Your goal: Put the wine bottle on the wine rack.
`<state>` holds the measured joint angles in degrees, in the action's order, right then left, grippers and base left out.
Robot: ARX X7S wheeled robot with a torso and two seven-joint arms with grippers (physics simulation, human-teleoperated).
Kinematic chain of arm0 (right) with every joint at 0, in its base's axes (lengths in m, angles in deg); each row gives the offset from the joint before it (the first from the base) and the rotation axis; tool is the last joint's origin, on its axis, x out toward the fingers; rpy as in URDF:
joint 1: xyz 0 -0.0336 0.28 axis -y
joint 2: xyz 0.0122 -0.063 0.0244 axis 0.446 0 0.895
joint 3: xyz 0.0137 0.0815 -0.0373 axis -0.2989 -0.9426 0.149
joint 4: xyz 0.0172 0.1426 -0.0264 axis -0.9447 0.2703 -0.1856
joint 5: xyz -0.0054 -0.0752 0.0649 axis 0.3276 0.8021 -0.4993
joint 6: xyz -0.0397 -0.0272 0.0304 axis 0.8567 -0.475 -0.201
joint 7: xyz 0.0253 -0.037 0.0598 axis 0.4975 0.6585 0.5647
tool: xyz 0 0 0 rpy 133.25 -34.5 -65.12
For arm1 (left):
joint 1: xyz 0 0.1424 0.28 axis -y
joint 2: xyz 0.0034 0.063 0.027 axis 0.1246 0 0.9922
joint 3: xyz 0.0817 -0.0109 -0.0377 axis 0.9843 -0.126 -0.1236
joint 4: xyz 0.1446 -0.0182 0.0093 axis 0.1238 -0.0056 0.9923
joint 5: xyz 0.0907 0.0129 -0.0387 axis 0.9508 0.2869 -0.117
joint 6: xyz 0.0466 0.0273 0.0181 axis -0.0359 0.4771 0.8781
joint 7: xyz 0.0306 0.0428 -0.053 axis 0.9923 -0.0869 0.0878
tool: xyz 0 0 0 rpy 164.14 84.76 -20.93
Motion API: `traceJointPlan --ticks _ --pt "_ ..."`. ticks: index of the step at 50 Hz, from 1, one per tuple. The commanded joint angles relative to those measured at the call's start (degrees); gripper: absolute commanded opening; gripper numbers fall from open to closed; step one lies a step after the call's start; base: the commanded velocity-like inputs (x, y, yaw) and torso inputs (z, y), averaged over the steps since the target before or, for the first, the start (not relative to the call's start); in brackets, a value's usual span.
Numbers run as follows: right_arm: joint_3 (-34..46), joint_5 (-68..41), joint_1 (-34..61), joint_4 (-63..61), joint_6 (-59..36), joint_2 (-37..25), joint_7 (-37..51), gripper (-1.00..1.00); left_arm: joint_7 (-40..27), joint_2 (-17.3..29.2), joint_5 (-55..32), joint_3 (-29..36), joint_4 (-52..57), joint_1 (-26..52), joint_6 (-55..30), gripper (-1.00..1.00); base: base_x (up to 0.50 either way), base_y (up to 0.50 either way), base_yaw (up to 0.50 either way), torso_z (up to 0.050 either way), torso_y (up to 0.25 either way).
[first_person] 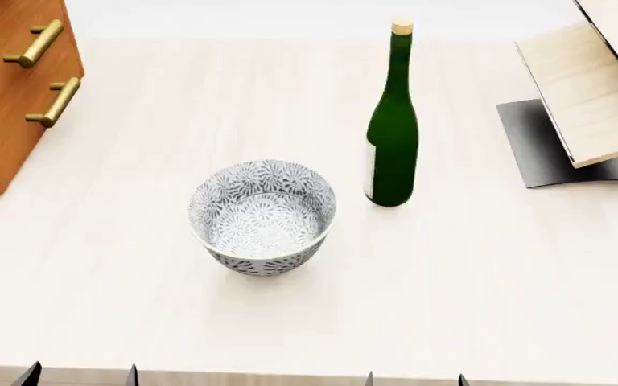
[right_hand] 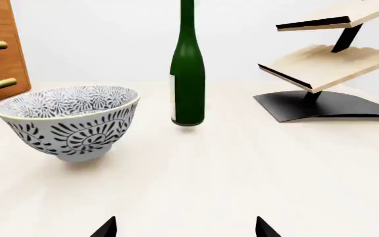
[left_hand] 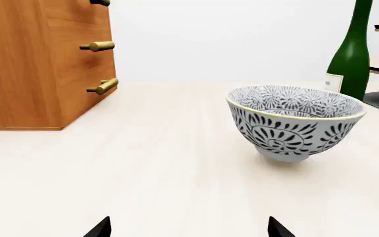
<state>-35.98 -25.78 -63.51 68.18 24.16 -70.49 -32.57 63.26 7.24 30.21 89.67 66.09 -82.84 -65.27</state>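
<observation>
Pale table [first_person: 481, 273]; both grippers' fingers [right_hand: 107, 228] apart, empty.

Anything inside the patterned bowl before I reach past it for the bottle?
The patterned bowl looks empty: the head view shows only its printed lining down to the bottom. The near inner wall is hidden by the rim in both wrist views.

no readable text anywhere, wine bottle [right_hand: 187, 69] has a pale label low on its side, blank at this resolution, bowl [first_person: 263, 215] carries only a dark floral pattern, no lettering, cabinet [first_person: 9, 88] and wine rack [right_hand: 324, 64] unmarked
</observation>
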Motion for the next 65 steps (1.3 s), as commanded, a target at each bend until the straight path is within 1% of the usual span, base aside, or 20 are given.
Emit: traceJointPlan --ticks 1,6,11,15,17,21,22,24,27,32,35,40,50,61,65 --pt "2.01 -1.64 0.04 -0.01 0.00 -1.63 2.01 1.00 -2.23 1.87 -1.87 2.22 0.27 0.01 -0.21 1.00 0.00 0.00 0.00 0.000 0.000" --pt "2.68 -1.41 0.06 -0.64 0.29 -2.25 4.18 1.00 -3.02 2.50 -2.44 3.12 0.19 -0.15 0.41 1.00 0.00 0.00 0.00 0.000 0.000" --pt "3.46 0.90 0.09 -0.96 1.29 -3.01 6.98 1.00 -3.73 3.07 -2.96 3.94 3.28 -1.11 -0.89 1.00 0.00 0.00 0.00 0.000 0.000" --pt "3.62 -0.55 -1.10 -5.81 -0.89 -3.42 6.91 1.00 -4.46 3.61 -2.80 4.58 6.56 -2.10 -1.66 1.00 0.00 0.00 0.00 0.000 0.000" --pt "3.97 -0.99 -1.95 -8.22 0.06 -3.86 6.59 1.00 -4.72 3.83 -3.12 4.64 8.10 -2.51 -2.00 1.00 0.00 0.00 0.00 0.000 0.000" --pt "4.22 -2.19 -3.81 -14.70 -0.78 -4.50 6.39 1.00 -5.59 4.45 -3.04 4.78 13.79 -4.15 -2.42 1.00 0.00 0.00 0.00 0.000 0.000" --pt "4.20 -2.69 -4.49 -17.42 -1.46 -4.67 6.37 1.00 -5.68 4.67 -3.27 4.86 16.95 -4.94 -3.52 1.00 0.00 0.00 0.00 0.000 0.000" --pt "4.33 -3.10 -5.14 -19.65 -1.70 -4.95 6.37 1.00 -5.80 4.94 -3.74 4.91 19.38 -5.57 -4.34 1.00 0.00 0.00 0.00 0.000 0.000" --pt "4.08 -4.25 -6.57 -24.88 -2.86 -5.49 6.49 1.00 -6.54 5.44 -3.67 4.92 25.81 -7.32 -5.64 1.00 0.00 0.00 0.00 0.000 0.000" --pt "4.38 -5.17 -7.93 -29.47 -2.53 -6.21 6.44 1.00 -7.45 5.95 -3.86 4.79 31.22 -8.77 -5.94 1.00 0.00 0.00 0.00 0.000 0.000" --pt "4.45 -5.41 -8.95 -32.34 -1.37 -6.56 6.69 1.00 -8.31 6.33 -2.31 5.39 34.26 -9.87 -5.27 1.00 0.00 0.00 0.00 0.000 0.000" --pt "4.49 -5.85 -9.91 -33.80 1.39 -7.04 6.83 1.00 -9.04 6.83 -1.53 5.90 35.21 -10.33 -4.44 1.00 0.00 0.00 0.00 0.000 0.000" --pt "5.37 -3.73 -12.25 -37.30 8.26 -7.75 7.61 1.00 -10.11 7.77 -1.41 6.12 39.83 -12.87 0.43 1.00 0.00 0.00 0.00 0.000 0.000" --pt "5.27 -5.64 -12.78 -37.30 12.81 -8.23 8.22 1.00 -10.73 8.73 -0.77 6.87 39.40 -13.77 5.58 1.00 0.00 0.00 0.00 0.000 0.000" --pt "5.06 -5.89 -12.98 -37.04 15.26 -8.13 8.67 1.00 -10.94 9.02 -0.94 6.99 39.91 -14.01 6.13 1.00 0.00 0.00 0.00 0.000 0.000"
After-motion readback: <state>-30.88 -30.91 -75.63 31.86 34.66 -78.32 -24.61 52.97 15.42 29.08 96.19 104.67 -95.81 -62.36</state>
